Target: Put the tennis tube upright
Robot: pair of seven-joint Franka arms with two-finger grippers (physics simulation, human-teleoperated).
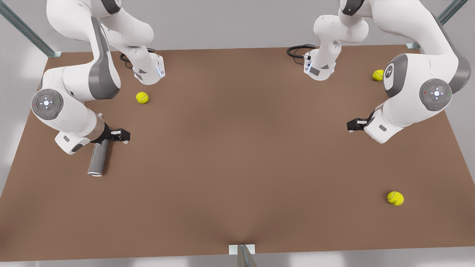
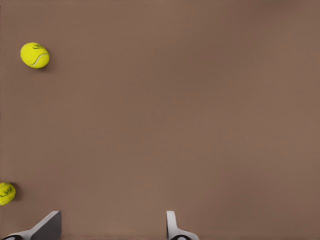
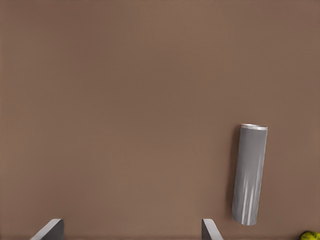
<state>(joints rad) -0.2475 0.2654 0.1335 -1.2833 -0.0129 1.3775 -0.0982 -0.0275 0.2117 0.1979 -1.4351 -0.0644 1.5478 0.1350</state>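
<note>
one brown tabletop (image 1: 237, 167) carries the tennis tube (image 1: 98, 158), lying flat beside the right gripper (image 1: 124, 136) (jaws apart); probably light, rigid, slick, best gripped mid-body. left gripper (image 1: 351, 125) waits, jaws apart.

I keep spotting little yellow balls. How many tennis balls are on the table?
3. One tennis ball lies near the arm base on the front view's left, another at the far right edge, and the third near the right front. Arms may hide more.
</note>
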